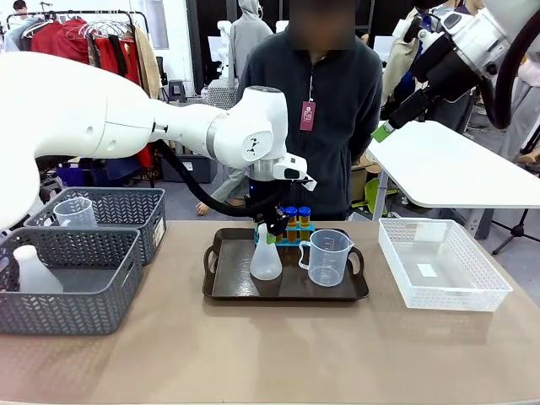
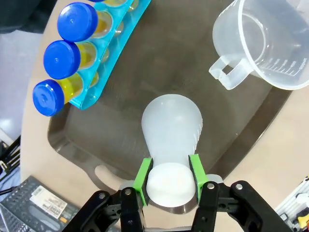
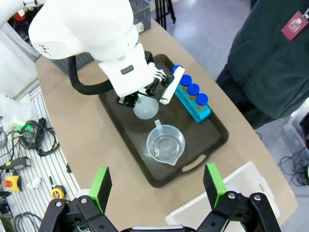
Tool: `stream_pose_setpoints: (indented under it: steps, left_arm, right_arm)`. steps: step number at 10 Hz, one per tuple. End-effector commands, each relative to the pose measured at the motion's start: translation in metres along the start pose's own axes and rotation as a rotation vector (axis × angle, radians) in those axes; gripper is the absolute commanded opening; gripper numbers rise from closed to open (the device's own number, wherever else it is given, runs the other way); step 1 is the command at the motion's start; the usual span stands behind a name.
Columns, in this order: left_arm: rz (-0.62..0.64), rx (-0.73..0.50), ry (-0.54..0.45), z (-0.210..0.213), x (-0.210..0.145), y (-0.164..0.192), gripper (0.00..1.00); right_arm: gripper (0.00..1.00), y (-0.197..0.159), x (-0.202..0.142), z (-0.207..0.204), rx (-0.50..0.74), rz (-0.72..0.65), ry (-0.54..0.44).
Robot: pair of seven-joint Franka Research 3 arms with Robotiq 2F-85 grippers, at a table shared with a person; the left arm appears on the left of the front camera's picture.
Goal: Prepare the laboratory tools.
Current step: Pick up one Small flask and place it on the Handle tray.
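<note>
Standing on the dark brown tray (image 1: pixel 221 287), the white cone-shaped flask (image 1: pixel 266 257) has its neck pinched between the green pads (image 2: pixel 143 175) of the left gripper (image 2: pixel 169 176) — the jaws are narrow and holding it. The left arm reaches in from the side and bends down over the tray, its gripper pointing straight down.

Just beside the flask, on the same tray, are one clear measuring beaker (image 1: pixel 328 257) and a blue rack (image 1: pixel 293 231) of yellow tubes with blue caps (image 1: pixel 297 213). The front view shows two caps clearly; the left wrist view shows three (image 2: pixel 63 59); the right wrist view shows four in a row (image 3: pixel 190 89).

The right gripper (image 3: pixel 158 184) hangs high above the table, looking down, with its jaws wide and nothing between them.

Two grey baskets (image 1: pixel 126 278) sit on the robot's left — one holds a second beaker (image 1: pixel 74 212), the other a white flask (image 1: pixel 34 272). One white mesh basket (image 1: pixel 396 253) sits on the right. A person (image 1: pixel 325 101) stands at the far side.
</note>
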State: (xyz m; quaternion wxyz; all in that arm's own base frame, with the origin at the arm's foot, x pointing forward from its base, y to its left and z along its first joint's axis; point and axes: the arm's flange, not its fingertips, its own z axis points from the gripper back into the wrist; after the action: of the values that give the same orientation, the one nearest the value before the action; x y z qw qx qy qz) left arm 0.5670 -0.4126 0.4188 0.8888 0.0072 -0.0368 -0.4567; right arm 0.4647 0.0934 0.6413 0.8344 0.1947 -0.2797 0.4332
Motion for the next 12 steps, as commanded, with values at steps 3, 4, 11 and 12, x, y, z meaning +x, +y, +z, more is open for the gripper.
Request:
stream_pose_setpoints:
  steps: [3,4,11,12]
  left_arm:
    - [-0.004,0.0,-0.001,0.002,-0.01,-0.001,0.44]
    - [-0.005,0.0,0.0,0.004,-0.011,-0.002,0.63]
    - [0.01,0.031,-0.038,0.024,-0.02,-0.007,1.0]
    - [0.006,0.035,-0.043,0.027,-0.021,-0.007,1.0]
  right_arm:
    - [1.0,0.0,0.0,0.002,0.006,0.002,-0.006]
    - [1.0,0.0,0.0,0.002,0.006,0.002,-0.006]
    - [1.0,0.0,0.0,0.002,0.006,0.002,-0.006]
    - [1.0,0.0,0.0,0.002,0.006,0.002,-0.006]
